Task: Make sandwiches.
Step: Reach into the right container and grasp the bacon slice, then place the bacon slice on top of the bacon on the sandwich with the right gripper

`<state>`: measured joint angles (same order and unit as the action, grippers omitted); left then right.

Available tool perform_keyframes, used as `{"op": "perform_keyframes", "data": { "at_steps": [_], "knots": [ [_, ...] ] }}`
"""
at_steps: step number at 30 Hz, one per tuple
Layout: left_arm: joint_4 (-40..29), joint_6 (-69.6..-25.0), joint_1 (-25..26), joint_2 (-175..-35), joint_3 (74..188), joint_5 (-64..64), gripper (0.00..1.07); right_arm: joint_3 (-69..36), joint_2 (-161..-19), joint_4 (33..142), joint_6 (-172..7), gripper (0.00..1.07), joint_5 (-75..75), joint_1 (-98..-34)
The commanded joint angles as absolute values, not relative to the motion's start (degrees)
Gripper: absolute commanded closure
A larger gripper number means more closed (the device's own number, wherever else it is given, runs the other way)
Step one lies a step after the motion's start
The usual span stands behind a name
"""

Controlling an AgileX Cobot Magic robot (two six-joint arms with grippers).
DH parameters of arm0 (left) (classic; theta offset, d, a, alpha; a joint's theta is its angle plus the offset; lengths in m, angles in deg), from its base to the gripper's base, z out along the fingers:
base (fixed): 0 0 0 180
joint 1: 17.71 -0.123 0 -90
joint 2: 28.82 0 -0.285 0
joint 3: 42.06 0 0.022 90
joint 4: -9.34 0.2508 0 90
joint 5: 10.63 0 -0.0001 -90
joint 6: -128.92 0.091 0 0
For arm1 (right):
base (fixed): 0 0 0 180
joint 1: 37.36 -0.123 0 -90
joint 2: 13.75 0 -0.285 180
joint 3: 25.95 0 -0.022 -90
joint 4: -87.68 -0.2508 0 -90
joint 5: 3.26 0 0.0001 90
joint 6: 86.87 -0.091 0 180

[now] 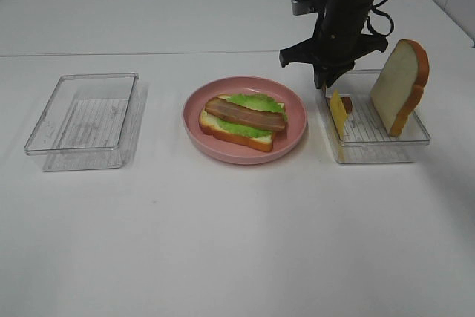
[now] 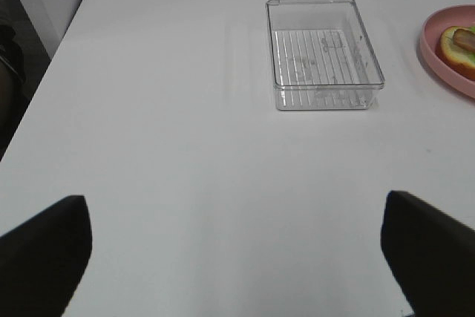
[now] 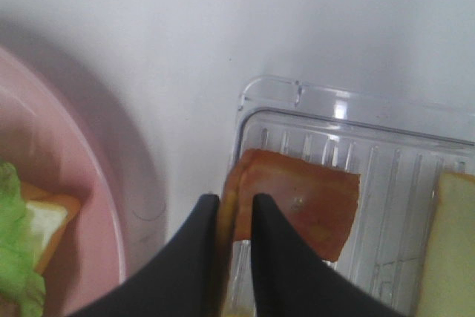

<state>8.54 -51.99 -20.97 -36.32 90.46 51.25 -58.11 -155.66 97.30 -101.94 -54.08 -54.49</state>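
White tabletop [image 1: 223, 243] fills every view, with a thin seam running across its far part. On the left side, the left end effector [image 2: 234, 213] shows only in its own wrist camera. Its two dark fingers [image 2: 52, 243] stand wide apart above bare surface and touch nothing. Ahead of it lies the left tray [image 1: 82, 120], a clear plastic box with a ribbed floor, flat on the tabletop and well apart from the other things.

In the middle sits the pink plate [image 1: 245, 155], round and shallow. On it is the sandwich stack [image 1: 241, 120]. A bread slice [image 1: 210, 120] with a tan crust lies at the bottom, a green lettuce leaf [image 1: 252, 130] is spread over it, and a brown bacon strip [image 1: 245, 113] lies lengthwise on top.

Just right of the plate is the right tray [image 1: 371, 155], also clear plastic. A yellow cheese slice [image 1: 338, 113] stands on edge at the tray's plate-side end. A brown ham slice sits beside it. At the tray's far side a second bread slice [image 1: 398, 87] stands upright, leaning a little. The right end effector [image 1: 326, 87] reaches down into this tray. In the wrist view its black fingers [image 3: 204, 250] are drawn close together with the edge of the ham slice pinched between them.
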Motion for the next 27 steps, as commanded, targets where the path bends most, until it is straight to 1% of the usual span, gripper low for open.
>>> {"op": "perform_keyframes", "data": {
  "at_steps": [1, 2, 14, 16, 22, 27],
  "knots": [
    [8.1, -52.2, -21.1, -35.6, 90.3, 50.8, 0.09, -58.4, -156.1, 98.2, -102.0, 0.98, -54.1, -54.6],
    [8.1, -52.2, -21.1, -35.6, 90.3, 50.8, 0.09, -58.4, -156.1, 98.7, -101.4, 1.07, -54.1, -54.6],
    [8.1, -52.2, -21.1, -35.6, 90.3, 50.8, 0.09, -58.4, -153.6, 99.0, -99.5, 1.07, -54.6, -54.6],
    [8.1, -52.2, -21.1, -35.6, 90.3, 50.8, 0.09, -58.5, -151.7, 100.9, -99.0, 1.07, -56.6, -54.6],
    [8.1, -52.2, -21.1, -35.6, 90.3, 50.8, 0.09, -58.6, -149.8, 101.4, -98.8, 1.07, -57.2, -54.6],
    [8.1, -52.2, -21.1, -35.6, 90.3, 50.8, 0.09, -61.0, -147.5, 100.6, -97.0, 1.07, -60.4, -54.6]
  ]
}}
